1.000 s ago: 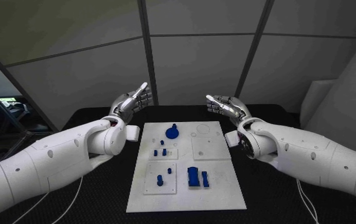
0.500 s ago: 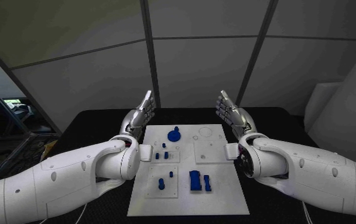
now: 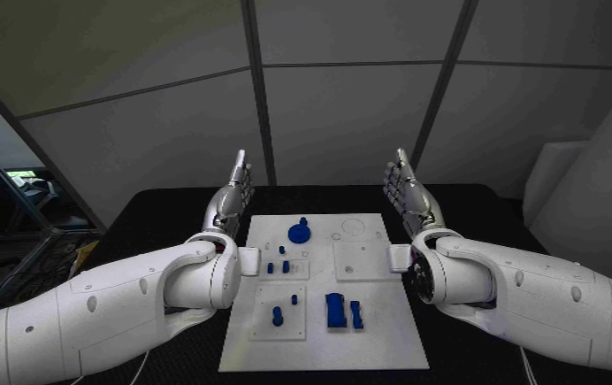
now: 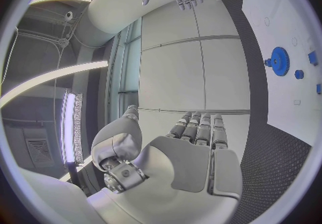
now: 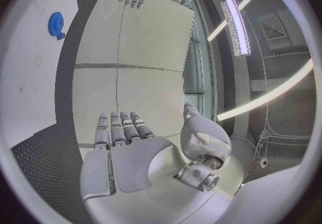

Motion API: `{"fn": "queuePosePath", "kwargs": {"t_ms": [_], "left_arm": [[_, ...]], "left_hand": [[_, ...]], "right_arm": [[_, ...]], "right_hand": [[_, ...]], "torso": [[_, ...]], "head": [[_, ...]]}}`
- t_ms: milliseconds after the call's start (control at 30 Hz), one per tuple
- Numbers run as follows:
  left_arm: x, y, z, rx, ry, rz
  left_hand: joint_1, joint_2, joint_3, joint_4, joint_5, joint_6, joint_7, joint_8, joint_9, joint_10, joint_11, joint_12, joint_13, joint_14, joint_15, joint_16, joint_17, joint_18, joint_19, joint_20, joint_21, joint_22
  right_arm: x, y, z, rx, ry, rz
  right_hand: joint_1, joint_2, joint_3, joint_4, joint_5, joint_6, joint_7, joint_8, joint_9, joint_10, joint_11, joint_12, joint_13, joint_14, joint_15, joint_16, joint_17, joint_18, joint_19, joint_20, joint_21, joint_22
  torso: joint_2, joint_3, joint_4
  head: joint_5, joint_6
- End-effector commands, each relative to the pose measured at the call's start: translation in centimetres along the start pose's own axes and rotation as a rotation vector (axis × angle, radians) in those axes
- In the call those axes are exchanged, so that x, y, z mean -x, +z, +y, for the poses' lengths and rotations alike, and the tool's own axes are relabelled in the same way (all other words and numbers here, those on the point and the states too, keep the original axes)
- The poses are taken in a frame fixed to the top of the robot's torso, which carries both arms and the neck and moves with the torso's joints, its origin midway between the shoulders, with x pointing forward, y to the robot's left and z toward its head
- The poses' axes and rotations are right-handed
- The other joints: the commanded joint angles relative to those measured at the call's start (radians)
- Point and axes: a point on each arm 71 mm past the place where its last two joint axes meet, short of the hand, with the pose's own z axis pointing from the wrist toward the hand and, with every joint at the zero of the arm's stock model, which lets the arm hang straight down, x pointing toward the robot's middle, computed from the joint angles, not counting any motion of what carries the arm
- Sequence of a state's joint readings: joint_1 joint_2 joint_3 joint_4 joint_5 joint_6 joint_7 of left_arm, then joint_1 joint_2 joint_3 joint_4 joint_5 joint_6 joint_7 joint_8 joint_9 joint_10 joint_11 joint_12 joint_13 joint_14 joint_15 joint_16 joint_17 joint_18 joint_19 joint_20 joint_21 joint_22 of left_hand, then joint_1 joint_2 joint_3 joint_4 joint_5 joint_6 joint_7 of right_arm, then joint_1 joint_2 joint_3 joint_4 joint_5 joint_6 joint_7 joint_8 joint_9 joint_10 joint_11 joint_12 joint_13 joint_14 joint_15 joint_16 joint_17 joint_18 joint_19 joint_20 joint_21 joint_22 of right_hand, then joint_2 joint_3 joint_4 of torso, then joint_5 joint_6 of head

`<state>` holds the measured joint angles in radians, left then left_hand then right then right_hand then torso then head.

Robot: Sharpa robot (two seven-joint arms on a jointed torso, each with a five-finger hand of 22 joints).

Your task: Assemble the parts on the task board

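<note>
Your left hand (image 3: 231,192) and right hand (image 3: 409,192) stand upright, fingers straight and pressed together, holding nothing, flanking the board's (image 3: 383,332) far end; blue parts (image 3: 334,307) sit lower centre.

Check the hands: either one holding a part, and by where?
Nothing is held. The left hand and right hand are raised beside the task board, fingers straight, palms empty.

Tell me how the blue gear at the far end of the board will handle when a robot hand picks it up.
The blue gear looks like rigid plastic, so probably stiff and light. It seems to lie flat, so it likely won't roll, though its low profile may make pinching awkward. Its toothed rim should give some grip.
</note>
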<state>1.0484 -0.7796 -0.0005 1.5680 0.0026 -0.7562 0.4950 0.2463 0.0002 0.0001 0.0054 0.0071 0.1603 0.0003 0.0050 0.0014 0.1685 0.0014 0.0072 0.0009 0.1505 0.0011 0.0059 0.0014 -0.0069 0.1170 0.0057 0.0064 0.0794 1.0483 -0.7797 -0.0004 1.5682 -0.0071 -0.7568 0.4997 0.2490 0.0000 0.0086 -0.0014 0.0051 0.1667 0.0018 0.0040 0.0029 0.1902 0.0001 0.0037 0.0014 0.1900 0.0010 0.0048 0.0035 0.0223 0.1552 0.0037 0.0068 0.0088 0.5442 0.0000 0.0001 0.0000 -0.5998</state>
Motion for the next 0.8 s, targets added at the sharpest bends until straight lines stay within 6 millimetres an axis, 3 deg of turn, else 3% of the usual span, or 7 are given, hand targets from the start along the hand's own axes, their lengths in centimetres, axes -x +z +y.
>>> {"fn": "queuePosePath", "kwargs": {"t_ms": [33,133,167,367,400,467,800], "left_arm": [[0.04,0.0,-0.3,-0.029,0.007,-0.01],[0.04,0.0,-0.3,-0.029,0.007,-0.01],[0.04,0.0,-0.3,-0.029,0.007,-0.01],[0.04,0.0,-0.3,-0.029,0.007,-0.01],[0.04,0.0,-0.3,-0.029,0.007,-0.01],[0.04,0.0,-0.3,-0.029,0.007,-0.01],[0.04,0.0,-0.3,-0.029,0.007,-0.01]], "left_hand": [[-0.076,0.0,0.0,-0.005,-0.007,-0.049,0.0,-0.005,-0.001,-0.051,-0.001,-0.007,-0.001,-0.046,-0.001,-0.006,-0.001,0.007,-0.037,-0.006,-0.006,-0.079],[-0.097,0.0,0.0,-0.005,-0.007,-0.062,0.0,-0.005,-0.001,-0.065,-0.001,-0.007,-0.001,-0.058,-0.001,-0.006,-0.001,0.007,-0.045,-0.006,-0.006,-0.079],[-0.103,0.0,0.0,-0.005,-0.007,-0.066,0.0,-0.005,-0.001,-0.07,-0.001,-0.007,-0.001,-0.062,-0.001,-0.006,-0.001,0.007,-0.117,-0.006,-0.006,-0.079],[-0.134,0.0,0.0,-0.005,-0.007,-0.084,0.0,-0.005,-0.001,-0.089,-0.001,-0.007,-0.001,-0.08,-0.001,-0.006,-0.001,0.007,-0.117,-0.006,-0.006,-0.079],[-0.151,0.0,0.0,-0.005,-0.007,-0.16,0.0,-0.005,-0.001,-0.169,-0.001,-0.007,-0.001,-0.151,-0.001,-0.006,-0.001,0.007,-0.117,-0.006,-0.006,-0.079],[-0.246,0.0,0.0,-0.005,-0.007,-0.16,0.0,-0.005,-0.001,-0.169,-0.001,-0.007,-0.001,-0.151,-0.001,-0.006,-0.001,0.007,-0.117,-0.006,-0.006,-0.079],[-0.246,0.0,0.0,-0.005,-0.007,-0.16,0.0,-0.005,-0.001,-0.169,-0.001,-0.007,-0.001,-0.151,-0.001,-0.006,-0.001,0.007,-0.117,-0.006,-0.006,-0.079]], "right_arm": [[0.06,0.01,0.22,0.017,-0.001,-0.013],[0.06,0.01,0.22,0.017,-0.001,-0.013],[0.06,0.01,0.22,0.017,-0.001,-0.013],[0.06,0.01,0.22,0.017,-0.001,-0.013],[0.06,0.01,0.22,0.017,-0.001,-0.013],[0.06,0.01,0.22,0.017,-0.001,-0.013],[0.06,0.01,0.22,0.017,-0.001,-0.013]], "right_hand": [[-0.077,0.0,-0.009,0.001,-0.005,-0.051,-0.002,-0.004,-0.003,-0.058,0.0,-0.004,-0.001,-0.058,-0.001,-0.005,-0.004,-0.022,-0.048,-0.004,-0.007,-0.009],[-0.098,0.0,-0.009,0.001,-0.005,-0.066,-0.002,-0.004,-0.003,-0.075,0.0,-0.004,-0.001,-0.075,-0.001,-0.005,-0.004,-0.022,-0.059,-0.004,-0.007,-0.009],[-0.104,0.0,-0.009,0.001,-0.005,-0.069,-0.002,-0.004,-0.003,-0.08,0.0,-0.004,-0.001,-0.08,-0.001,-0.005,-0.004,-0.022,-0.064,-0.004,-0.007,-0.009],[-0.134,0.0,-0.009,0.001,-0.005,-0.089,-0.002,-0.004,-0.003,-0.102,0.0,-0.004,-0.001,-0.103,-0.001,-0.005,-0.004,-0.022,-0.082,-0.004,-0.007,-0.009],[-0.153,0.0,-0.009,0.001,-0.005,-0.167,-0.002,-0.004,-0.003,-0.117,0.0,-0.004,-0.001,-0.118,-0.001,-0.005,-0.004,-0.022,-0.155,-0.004,-0.007,-0.009],[-0.249,0.0,-0.009,0.001,-0.005,-0.167,-0.002,-0.004,-0.003,-0.19,0.0,-0.004,-0.001,-0.19,-0.001,-0.005,-0.004,-0.022,-0.155,-0.004,-0.007,-0.009],[-0.249,0.0,-0.009,0.001,-0.005,-0.167,-0.002,-0.004,-0.003,-0.19,0.0,-0.004,-0.001,-0.19,-0.001,-0.005,-0.004,-0.022,-0.155,-0.004,-0.007,-0.009]], "torso": [[0.0,0.0,-0.0001],[0.0,0.0,-0.0001],[0.0,0.0,-0.0001],[0.0,0.0,-0.0001],[0.0,0.0,-0.0001],[0.0,0.0,-0.0001],[0.0,0.0,-0.0001]], "head": [[0.0,0.0],[0.0,0.0],[0.0,0.0],[0.0,0.0],[0.0,0.0],[0.0,0.0],[0.0,0.0]]}}
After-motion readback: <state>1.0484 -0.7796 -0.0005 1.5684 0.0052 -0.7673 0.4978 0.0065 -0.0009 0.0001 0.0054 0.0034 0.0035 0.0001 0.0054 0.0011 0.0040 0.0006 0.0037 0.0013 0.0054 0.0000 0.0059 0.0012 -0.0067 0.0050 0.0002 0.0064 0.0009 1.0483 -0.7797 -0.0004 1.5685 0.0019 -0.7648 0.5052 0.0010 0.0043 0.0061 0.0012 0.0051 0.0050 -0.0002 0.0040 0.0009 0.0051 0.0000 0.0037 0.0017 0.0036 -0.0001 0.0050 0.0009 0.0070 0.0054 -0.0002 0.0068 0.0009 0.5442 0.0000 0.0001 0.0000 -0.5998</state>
